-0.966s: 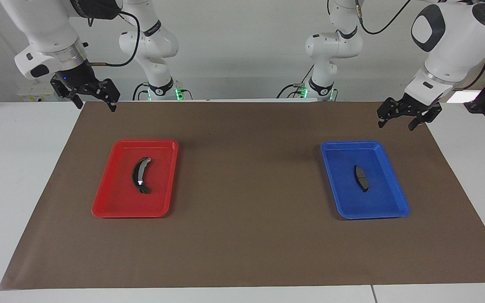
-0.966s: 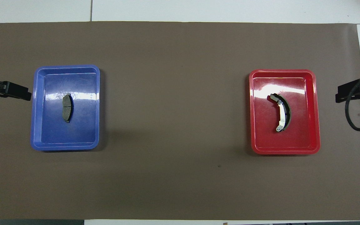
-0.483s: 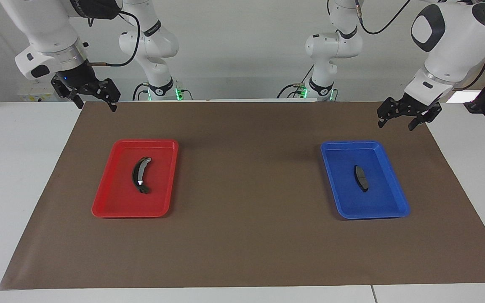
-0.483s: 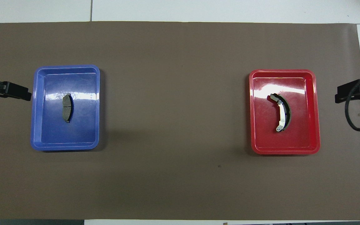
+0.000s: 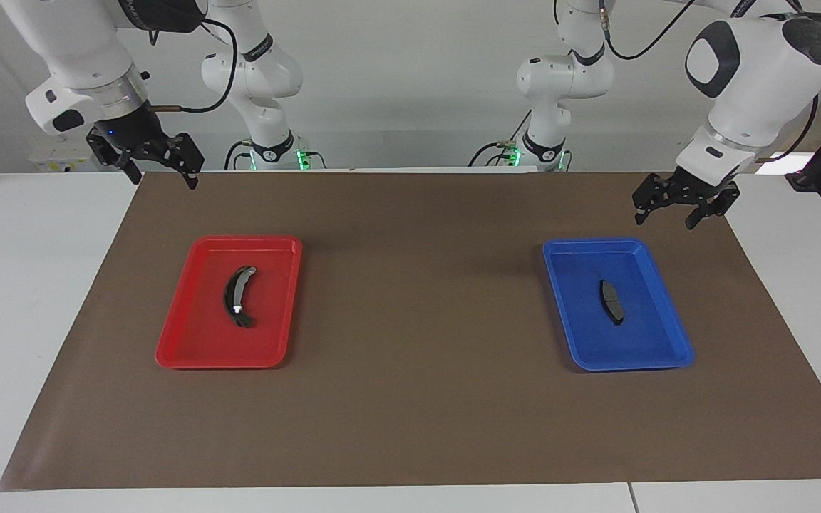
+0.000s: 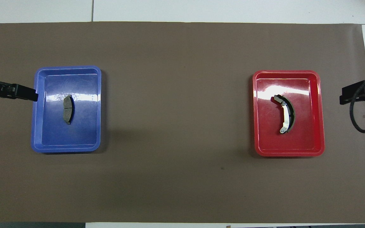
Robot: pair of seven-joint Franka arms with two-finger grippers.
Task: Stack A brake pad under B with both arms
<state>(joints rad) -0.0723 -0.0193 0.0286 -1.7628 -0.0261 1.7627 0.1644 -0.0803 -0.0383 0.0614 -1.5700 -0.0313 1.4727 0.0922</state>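
Item: A brake pad [image 5: 611,301]. Short, dark grey, matte. Lies flat near the middle of the blue tray [image 5: 673,335], toward the left arm's end of the table; untouched.

Item: B [image 5: 238,296]. Long black crescent with silvery metal along it. Lies in the red tray [image 5: 182,342], toward the right arm's end; untouched. Well apart from the short pad, one part per tray, probably so each arm can take the one on its own side.

Item: left gripper [image 5: 675,209]. In the air over the brown mat [image 5: 417,413], at the blue tray's outer long side. Fingers spread, holding nothing; likely placed to approach the short pad, which must go down first.

Item: right gripper [image 5: 161,169]. Raised over the mat's edge at its own end, clear of the red tray. Fingers look spread and unladen, though the angle is poor. Waits.

Status: stacking not yet begun.
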